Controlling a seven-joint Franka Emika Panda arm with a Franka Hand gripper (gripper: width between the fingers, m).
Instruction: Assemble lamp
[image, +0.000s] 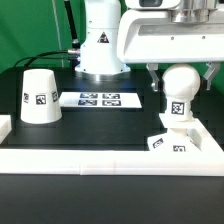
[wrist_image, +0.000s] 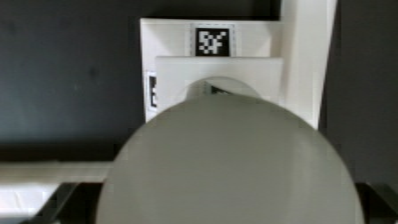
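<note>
Exterior view: a black table (image: 20, 75) carries a large white robot pedestal (image: 100, 50) at the back, and a raised white border rail (image: 110, 160) runs along the front edge. The flat white marker board (image: 100, 98), printed with black tag patterns, lies in the middle of the table. Toward the exterior view's left, well apart from the other parts, a white plastic truncated-cone lamp shade (image: 40, 97) stands with its wide end down and one square tag facing the camera. Toward the exterior view's right, the flat square white lamp base (image: 168, 142) lies just behind the rail, with tags on its near edges. Directly over the base stands the white ball-topped bulb (image: 180, 95), upright, with a tag on its stem. Its lower end meets or nearly meets the base, and contact cannot be made out. The robot's two-finger gripper (image: 180, 75) reaches down from above with the ball between its grey fingers (image: 153, 78), one on each side. They press the ball and hold the bulb. Wrist view: the rounded top of the bulb (wrist_image: 222, 165) fills the foreground, and beyond it lies the base (wrist_image: 214, 70), showing more than one tag.
</note>
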